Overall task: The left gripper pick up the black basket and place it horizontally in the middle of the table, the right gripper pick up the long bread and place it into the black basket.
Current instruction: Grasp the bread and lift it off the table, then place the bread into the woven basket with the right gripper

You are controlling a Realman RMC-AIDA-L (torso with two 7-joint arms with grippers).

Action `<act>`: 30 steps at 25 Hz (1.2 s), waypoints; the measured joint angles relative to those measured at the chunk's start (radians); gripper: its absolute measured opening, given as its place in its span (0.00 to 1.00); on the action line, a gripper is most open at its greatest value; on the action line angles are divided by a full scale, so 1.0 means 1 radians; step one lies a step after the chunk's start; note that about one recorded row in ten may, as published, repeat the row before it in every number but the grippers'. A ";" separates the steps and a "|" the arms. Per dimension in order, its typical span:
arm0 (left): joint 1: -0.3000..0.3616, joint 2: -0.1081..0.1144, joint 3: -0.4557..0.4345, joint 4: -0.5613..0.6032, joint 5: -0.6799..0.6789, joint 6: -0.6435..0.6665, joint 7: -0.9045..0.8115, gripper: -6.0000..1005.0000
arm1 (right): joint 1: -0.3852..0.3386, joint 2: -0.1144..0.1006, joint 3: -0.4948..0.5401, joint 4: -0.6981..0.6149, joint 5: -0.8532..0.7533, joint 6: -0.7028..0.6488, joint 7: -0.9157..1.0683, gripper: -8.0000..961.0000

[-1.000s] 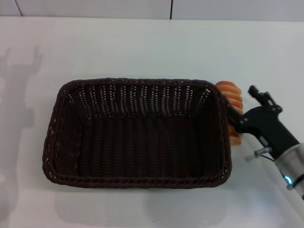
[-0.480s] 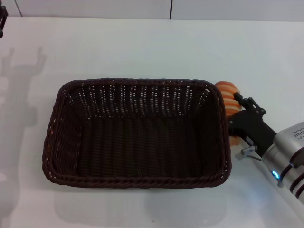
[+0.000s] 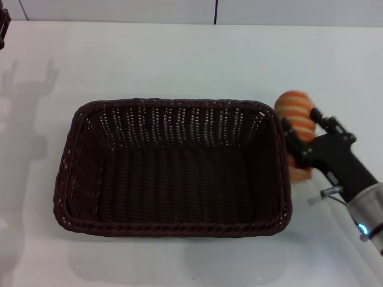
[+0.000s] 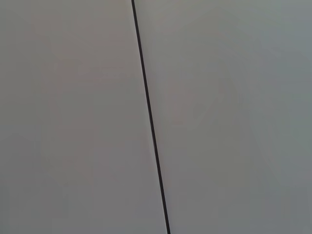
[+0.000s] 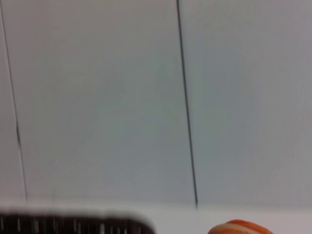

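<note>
The black basket lies lengthwise across the middle of the white table, empty. My right gripper is shut on the long bread, orange-brown with pale ridges, and holds it lifted just off the basket's right rim. In the right wrist view the bread's end and a strip of basket rim show at the picture's edge. My left gripper is parked at the far left corner, only a tip showing.
A pale wall with dark seams stands behind the table. Bare white tabletop lies around the basket on all sides.
My right gripper has lifted the long bread up from beside the basket's right wall; more of the loaf now shows above the rim. The basket has not moved.
</note>
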 joint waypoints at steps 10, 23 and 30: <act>0.007 0.000 0.010 0.001 0.000 0.000 0.000 0.81 | -0.110 0.002 -0.025 0.000 -0.045 -0.509 -0.003 0.63; -0.002 0.000 0.014 0.025 -0.006 0.001 0.000 0.81 | 0.103 0.005 -0.029 0.076 -0.238 -0.342 -0.002 0.53; -0.001 0.000 0.011 0.027 -0.007 0.001 0.000 0.81 | 0.127 0.003 -0.024 0.116 -0.342 -0.306 0.002 0.47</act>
